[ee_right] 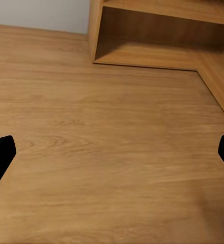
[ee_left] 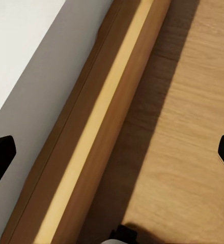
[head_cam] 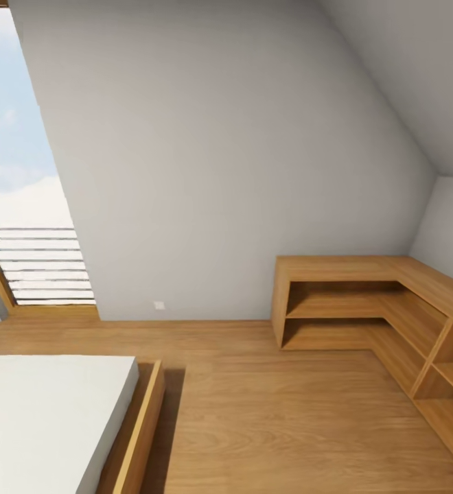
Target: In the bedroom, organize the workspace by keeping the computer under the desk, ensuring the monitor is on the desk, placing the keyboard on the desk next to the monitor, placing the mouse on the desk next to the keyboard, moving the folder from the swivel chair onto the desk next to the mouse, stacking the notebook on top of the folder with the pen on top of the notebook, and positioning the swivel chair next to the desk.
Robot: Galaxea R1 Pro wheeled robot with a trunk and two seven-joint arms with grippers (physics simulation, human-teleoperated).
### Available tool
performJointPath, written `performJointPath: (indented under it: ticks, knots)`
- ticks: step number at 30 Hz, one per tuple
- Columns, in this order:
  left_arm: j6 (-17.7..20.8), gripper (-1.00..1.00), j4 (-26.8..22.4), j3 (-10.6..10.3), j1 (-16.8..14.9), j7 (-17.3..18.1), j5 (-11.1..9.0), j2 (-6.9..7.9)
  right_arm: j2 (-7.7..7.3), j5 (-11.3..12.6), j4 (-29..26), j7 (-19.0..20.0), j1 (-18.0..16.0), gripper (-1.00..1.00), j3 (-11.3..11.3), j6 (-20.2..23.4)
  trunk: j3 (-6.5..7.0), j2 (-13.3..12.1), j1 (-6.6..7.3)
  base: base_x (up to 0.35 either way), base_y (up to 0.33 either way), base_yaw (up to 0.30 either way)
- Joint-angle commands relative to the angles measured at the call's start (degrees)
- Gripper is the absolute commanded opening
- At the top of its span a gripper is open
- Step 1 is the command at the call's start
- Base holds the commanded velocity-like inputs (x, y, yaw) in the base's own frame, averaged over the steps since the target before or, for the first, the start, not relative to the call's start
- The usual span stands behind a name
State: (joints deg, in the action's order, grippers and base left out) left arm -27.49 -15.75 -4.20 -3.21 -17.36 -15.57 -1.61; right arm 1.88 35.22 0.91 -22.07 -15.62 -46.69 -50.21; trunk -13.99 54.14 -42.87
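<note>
Attic bedroom corner: sloped grey-white wall (head_cam: 240, 151), wood plank floor (head_cam: 274, 412), none of the desk things here.

A low white-topped bed in a light-wood frame (head_cam: 141, 432) sits at the floor's near-left corner in front of a tall window with horizontal bars outside; an L-shaped light-wood open shelf unit (head_cam: 364, 302) fills the far-right corner. The left gripper (ee_left: 112, 152) hangs over the bed frame's edge, the right gripper (ee_right: 112, 152) over bare planks, fingertips (ee_right: 0, 155) spread wide, apparently holding nothing.

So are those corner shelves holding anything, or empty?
Empty as far as visible: the low wooden corner shelves show bare boards in every open compartment in the head view, though the far right end is cut off.
</note>
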Motion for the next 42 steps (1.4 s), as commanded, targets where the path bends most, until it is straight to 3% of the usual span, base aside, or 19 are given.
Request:
performJointPath:
  ticks: [1, 12, 33, 42]
  knots:
    - [-0.2, 1.0, 0.0, -0.5, 0.0, -0.3, -0.4, 0.02, 0.06, 0.1, 0.1, -0.4, 0.0, 1.0, -0.5, -0.1, -0.07, 0.0, -0.04, 0.326, 0.0, 0.0]
    - [-0.1, 1.0, 0.0, -0.4, 0.0, -0.3, -0.4, 0.02, 0.06, 0.0, 0.1, -0.4, -0.1, 1.0, -0.6, -0.1, -0.07, 0.0, -0.04, 0.326, 0.0, -0.015]
    - [0.1, 1.0, 0.1, -0.4, 0.0, -0.3, -0.4, 0.02, -0.03, 0.0, 0.1, -0.3, 0.0, 1.0, -0.6, -0.1, -0.07, 0.0, -0.04, 0.328, 0.0, -0.235]
    - [0.0, 1.0, 0.1, -0.4, 0.0, -0.3, -0.4, 0.02, 0.3, 0.3, 0.0, -0.5, -0.1, 1.0, -0.5, 0.0, -0.07, 0.0, -0.04, 0.329, 0.0, -0.045]
